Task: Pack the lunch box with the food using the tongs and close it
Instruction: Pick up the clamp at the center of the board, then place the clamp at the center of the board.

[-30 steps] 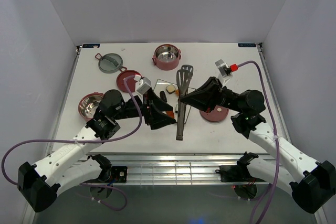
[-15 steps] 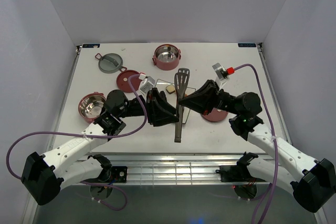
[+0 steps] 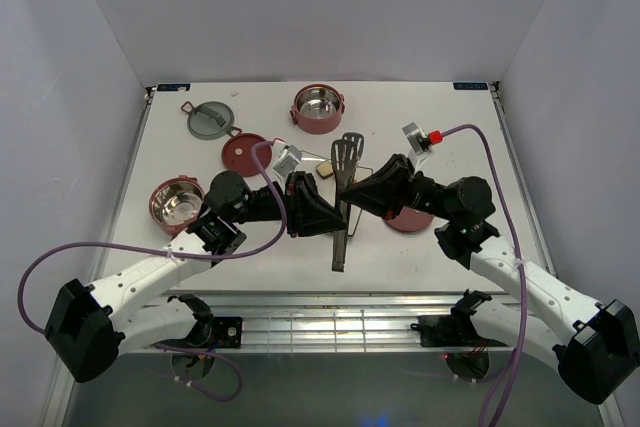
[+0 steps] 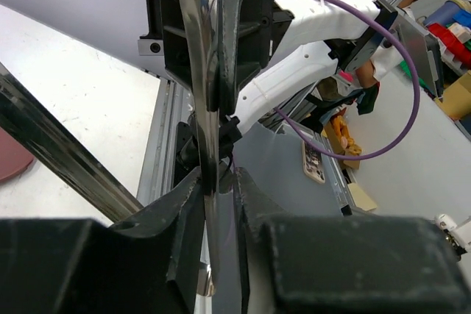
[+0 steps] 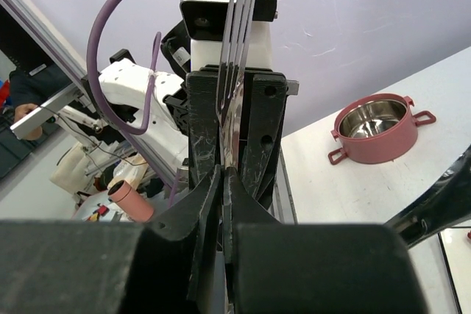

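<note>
The silvery tongs [image 3: 339, 250] stand lengthwise mid-table, their slotted head [image 3: 349, 151] at the far end. My right gripper [image 3: 346, 190] is shut on one blade of the tongs [image 5: 237, 42], which runs up between its fingers. My left gripper [image 3: 336, 221] reaches in from the left, and the same blade of the tongs [image 4: 200, 49] passes between its fingers [image 4: 250, 196]. That blade rests against one pad, with a narrow gap left to the other. Lunch box bowls sit at the back [image 3: 319, 109] [image 5: 375, 126] and at the left [image 3: 174, 202]. Food pieces [image 3: 325, 169] lie on the square plate [image 3: 305, 158].
A red disc lid [image 3: 243, 152] lies left of the plate, and another [image 3: 405, 220] lies partly under the right arm. The grey-green lid [image 3: 211, 119] is at the back left. The two arms meet over the middle of the table.
My left gripper has slid right onto the tongs and its jaws have narrowed round a blade. The right gripper, still shut on the tongs, has hardly shifted sideways.
</note>
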Robot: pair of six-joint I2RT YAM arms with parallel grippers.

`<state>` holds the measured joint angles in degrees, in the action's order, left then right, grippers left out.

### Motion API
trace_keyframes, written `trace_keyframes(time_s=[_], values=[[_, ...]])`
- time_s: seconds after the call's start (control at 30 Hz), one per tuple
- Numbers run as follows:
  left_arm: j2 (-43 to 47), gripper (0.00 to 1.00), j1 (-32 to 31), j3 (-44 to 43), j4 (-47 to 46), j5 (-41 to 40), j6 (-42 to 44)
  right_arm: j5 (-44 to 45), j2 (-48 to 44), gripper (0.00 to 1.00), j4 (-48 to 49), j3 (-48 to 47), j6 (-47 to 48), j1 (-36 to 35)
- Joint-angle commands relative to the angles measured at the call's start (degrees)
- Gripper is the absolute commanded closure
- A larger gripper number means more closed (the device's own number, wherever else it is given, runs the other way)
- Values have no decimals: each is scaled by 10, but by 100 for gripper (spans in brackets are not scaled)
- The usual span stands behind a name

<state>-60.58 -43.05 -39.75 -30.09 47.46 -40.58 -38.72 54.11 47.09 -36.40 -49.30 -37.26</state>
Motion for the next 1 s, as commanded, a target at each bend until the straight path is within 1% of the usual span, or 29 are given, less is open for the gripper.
trace_keyframes(time_s=[0.0, 0.03, 0.07, 0.13, 0.17, 0.2, 0.23, 0.27, 0.33, 0.37, 0.4, 0.43, 0.47, 0.5, 0.53, 0.57, 0.6, 0.63, 0.67, 0.7, 0.73, 0.8, 0.97], values=[[-3, 70, -5, 2, -17, 5, -3, 12, -5, 92, 38, 4, 9, -3], [-4, 73, -5, 2, -18, 7, -3, 11, -5, 92, 35, 2, 10, -3], [-5, 79, -5, 2, -18, 8, -2, 10, -6, 92, 33, 2, 14, -3], [-3, 85, -5, 2, -18, 7, 0, 9, -8, 92, 17, -2, 19, -3], [-2, 90, -5, 3, -17, 4, 1, 10, -10, 92, 9, -3, 25, -3], [2, 93, -5, 2, -9, 3, 5, 13, -13, 89, -3, -5, 35, -3], [4, 96, -5, -5, 2, 1, 10, 21, -15, 77, -15, -6, 43, -3], [5, 100, -5, -12, 19, -2, 17, 25, -22, 69, -43, -10, 50, -3], [11, 100, -5, -29, 98, -23, 51, 39, -34, 52, -81, -18, 82, -3], [13, 100, -5, -47, 129, -35, 65, 47, -48, 39, -130, -29, 95, -3], [19, 100, -5, -59, 208, -73, 81, 71, -58, 33, -162, -36, 109, -3], [28, 100, -5, -70, 261, -105, 115, 86, -77, 25, -196, -44, 142, -3], [31, 100, -5, -95, 309, -139, 130, 101, -85, 23, -235, -52, 161, -3], [35, 100, -5, -110, 417, -182, 140, 118, -95, 22, -313, -73, 178, -3], [38, 100, -5, -123, 465, -284, 156, 150, -114, 21, -348, -81, 211, -3], [37, 100, -5, -142, 503, -332, 160, 166, -123, 21, -378, -86, 224, -3], [35, 100, -5, -150, 572, -380, 162, 178, -136, 20, -417, -88, 235, -3], [30, 100, -4, -159, 606, -464, 164, 193, -146, 20, -431, -86, 243, -4], [12, 100, -4, -166, 631, -508, 163, 196, -169, 19, -442, -82, 257, -3], [1, 100, -2, -174, 677, -538, 161, 199, -181, 19, -460, -80, 264, -3], [-10, 100, 0, -176, 694, -576, 160, 200, -201, 18, -468, -75, 271, -3], [-39, 100, 8, -172, 722, -600, 152, 202, -216, 18, -494, -75, 288, -3], [-67, 100, 34, -150, 722, -644, 151, 203, -251, 17, -553, -83, 318, -3]])
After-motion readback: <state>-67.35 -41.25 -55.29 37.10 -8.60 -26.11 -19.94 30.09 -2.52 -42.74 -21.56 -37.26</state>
